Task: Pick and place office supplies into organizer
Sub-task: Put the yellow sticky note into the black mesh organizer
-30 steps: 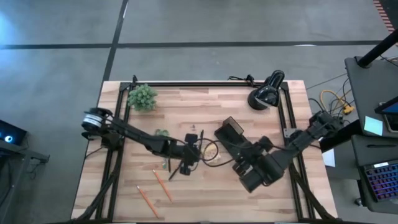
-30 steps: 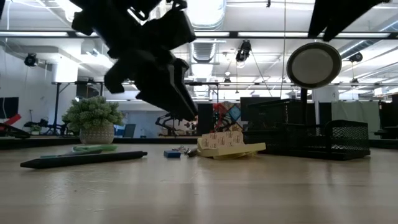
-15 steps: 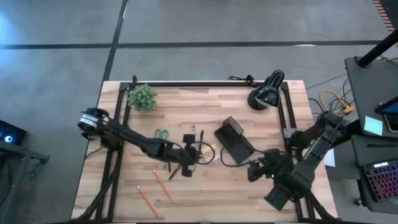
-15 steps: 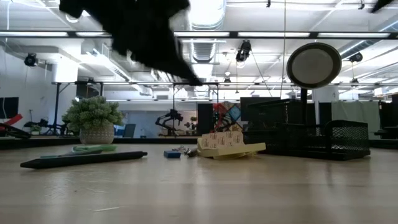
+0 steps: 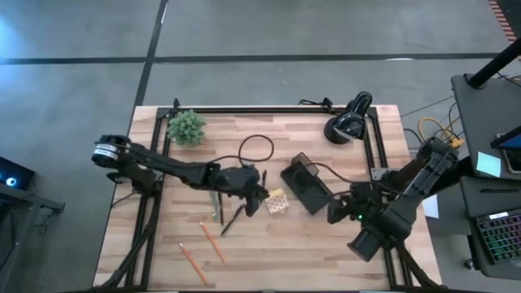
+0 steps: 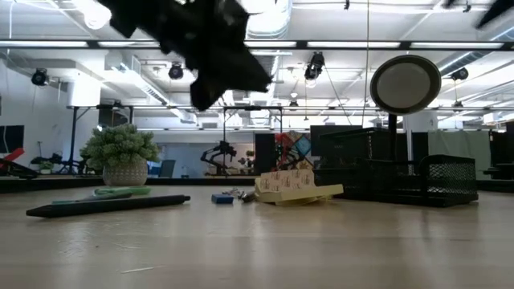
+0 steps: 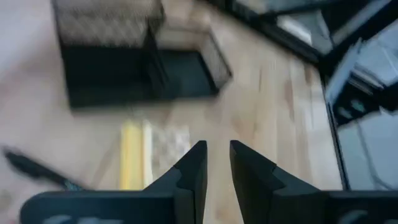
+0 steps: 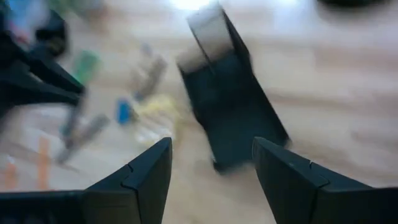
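Blurring smears both wrist views. Left gripper [image 7: 216,163] narrow, holding nothing, above yellow sticky-note pad [image 5: 278,202]; right gripper [image 8: 211,163] wide, right of black mesh organizer [image 5: 305,182].

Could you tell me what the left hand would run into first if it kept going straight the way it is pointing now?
Probably the yellow sticky-note pad, lying just ahead of the left hand in its wrist view. Beyond it stands the black organizer. The hand hangs above the table, so depth is uncertain.
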